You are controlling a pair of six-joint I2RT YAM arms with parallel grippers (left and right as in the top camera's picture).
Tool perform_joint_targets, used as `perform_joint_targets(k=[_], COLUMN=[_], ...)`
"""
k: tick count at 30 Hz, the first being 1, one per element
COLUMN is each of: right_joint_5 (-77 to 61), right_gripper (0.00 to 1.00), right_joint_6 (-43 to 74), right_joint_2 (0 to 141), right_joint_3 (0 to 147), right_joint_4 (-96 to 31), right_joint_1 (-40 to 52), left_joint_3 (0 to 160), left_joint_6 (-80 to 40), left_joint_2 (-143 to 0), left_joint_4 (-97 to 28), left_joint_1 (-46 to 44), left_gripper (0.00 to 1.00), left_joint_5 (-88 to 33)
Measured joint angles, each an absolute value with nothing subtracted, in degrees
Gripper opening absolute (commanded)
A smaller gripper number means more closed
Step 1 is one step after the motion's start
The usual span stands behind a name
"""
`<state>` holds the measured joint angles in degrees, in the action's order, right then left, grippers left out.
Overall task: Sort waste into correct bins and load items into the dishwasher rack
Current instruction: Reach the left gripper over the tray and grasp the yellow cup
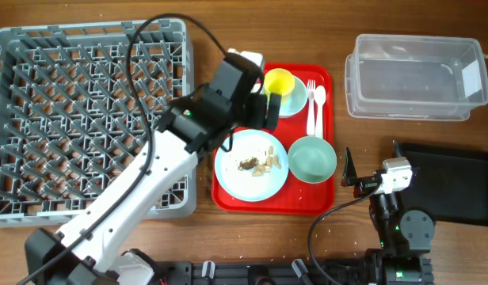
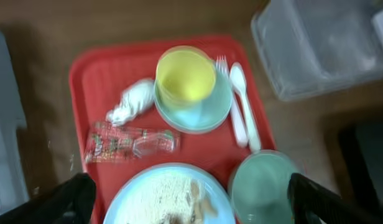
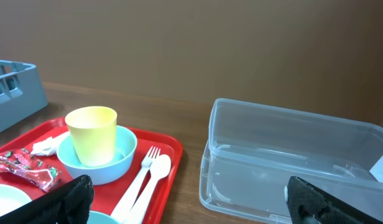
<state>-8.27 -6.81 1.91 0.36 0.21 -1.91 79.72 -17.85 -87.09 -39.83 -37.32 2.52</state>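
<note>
The left fingers [image 2: 76,196] hang wide open and empty above the red tray [image 2: 92,74]; the right fingers [image 3: 73,196] are also open, beside it. The napkin [image 2: 132,99] touches the bowl [image 2: 207,115], with the wrapper [image 2: 126,142] nearby. Risk: a wide reach for either clips and topples the cup [image 2: 185,76].

The frame is slightly blurred. A red tray [image 2: 92,81] fills the centre, on a wooden table [image 2: 42,37].

- **Upper centre:** a yellow cup [image 2: 185,78] stands upright in a pale green bowl [image 2: 201,118].
- **Right of the bowl:** a white fork [image 2: 234,115] and spoon [image 2: 246,106] lie side by side.
- **Left of the bowl:** a crumpled napkin [image 2: 132,102] touches its edge, with a red wrapper [image 2: 129,142] lying just below.
- **Bottom centre:** a white plate [image 2: 154,196], cut off by the frame, carries food scraps [image 2: 201,205].
- **Lower right:** a mint bowl [image 2: 263,186].
- **Upper right:** a clear tub [image 2: 322,43], off the tray.
- **Lower corners:** the left gripper [image 2: 191,186] has its fingers [image 2: 76,199] spread wide.
</note>
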Motion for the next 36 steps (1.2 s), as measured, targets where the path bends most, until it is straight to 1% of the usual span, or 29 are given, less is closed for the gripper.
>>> perform_joint_targets(k=[4, 11, 13, 14, 19, 24, 25, 27, 31, 32, 33, 34, 36], right_joint_5=[-8.29, -8.29, -8.27, -8.29, -8.29, -8.27, -8.29, -8.29, -8.29, -8.27, -8.27, -8.27, -8.29], right_gripper=[1.0, 1.0, 1.0, 1.0, 1.0, 1.0, 1.0, 1.0, 1.0, 1.0, 1.0, 1.0, 1.0], right_joint_6=[-6.79, -6.81, -6.81, -6.81, -6.81, -6.81, -6.79, -6.81, -6.79, -6.81, -6.79, -6.81, -6.81], right_joint_2=[1.91, 1.91, 1.91, 1.91, 1.91, 1.91, 1.91, 1.91, 1.93, 1.91, 1.91, 1.91, 1.91], right_joint_3=[0.36, 0.36, 0.36, 0.36, 0.36, 0.36, 0.36, 0.36, 0.36, 0.36, 0.36, 0.36, 0.36], right_joint_4=[0.21, 0.21, 0.21, 0.21, 0.21, 0.21, 0.21, 0.21, 0.21, 0.21, 0.21, 0.21, 0.21], right_joint_1=[-1.91, -1.91, -1.91, -1.91, -1.91, -1.91, -1.91, -1.91, -1.91, -1.91, -1.91, -1.91, -1.91], left_joint_3=[79.72, 79.72, 79.72, 79.72, 79.72, 79.72, 79.72, 79.72, 79.72, 79.72, 79.72, 79.72, 79.72], left_joint_6=[-17.85, -16.8, -14.59, -12.86, -3.29, 1.76, 2.76, 4.49, 5.82, 5.87, 5.98, 6.0, 6.04], left_joint_2=[-87.22, -90.08, -93.08, -95.13, -103.48, -107.81, -108.53, -109.84, -111.53, -111.77, -112.16, -112.4, -112.51], left_joint_4=[-32.97, -27.31, -25.82, -23.92, -13.96, -10.15, -10.15, -10.17, -10.15, -10.15, -10.15, -10.17, -10.15], left_joint_1=[-37.45, -37.85, -38.68, -39.24, -41.67, -42.22, -42.22, -42.22, -42.22, -42.22, -42.22, -42.22, -42.22], left_gripper=[1.0, 1.0, 0.98, 1.0, 1.0, 1.0, 0.97, 0.79, 0.8, 0.79, 0.77, 0.72, 0.68], left_joint_5=[2.24, -2.5, -2.96, -3.09, -2.48, 0.6, 0.97, 1.56, 1.91, 1.89, 1.91, 1.91, 1.91])
